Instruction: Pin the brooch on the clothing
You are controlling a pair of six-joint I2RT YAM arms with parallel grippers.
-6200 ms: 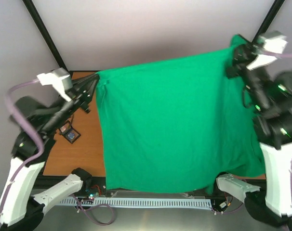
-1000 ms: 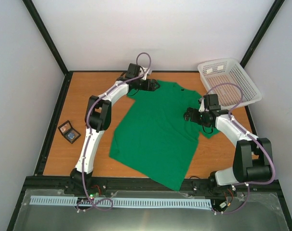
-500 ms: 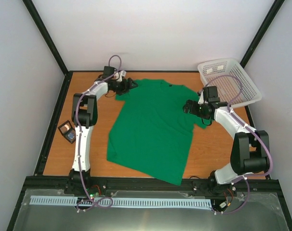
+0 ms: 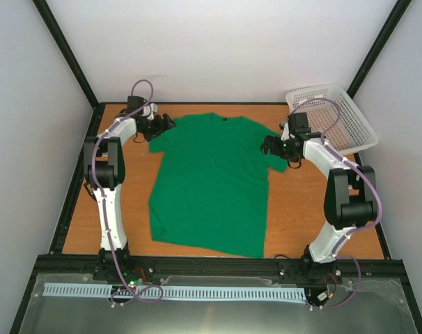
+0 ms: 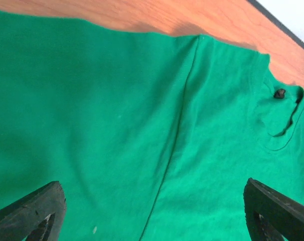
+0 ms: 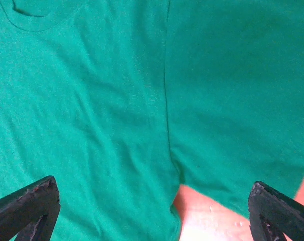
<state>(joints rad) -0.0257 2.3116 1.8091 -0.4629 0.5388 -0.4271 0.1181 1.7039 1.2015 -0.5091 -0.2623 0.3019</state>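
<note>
The clothing, a bright green T-shirt (image 4: 211,184), lies spread flat on the wooden table, collar at the far side. My left gripper (image 4: 160,127) hovers open at its left sleeve. In the left wrist view the left gripper (image 5: 152,187) has the sleeve seam below its gap, with both fingers (image 5: 31,211) wide apart and the dark collar label (image 5: 280,93) at the right. My right gripper (image 4: 268,146) is open over the right sleeve. The right wrist view shows the right gripper (image 6: 153,183) above the armpit seam, nothing between its fingers. The brooch is out of view.
A white plastic basket (image 4: 362,111) stands at the back right corner, just behind the right arm. Bare wooden table (image 4: 301,209) shows on both sides of the shirt. Black frame rails run along the table's edges.
Both arms have come down toward the table. The shirt has gone from skewed to lying square and flat. The small black case at the left is now hidden behind the left arm.
</note>
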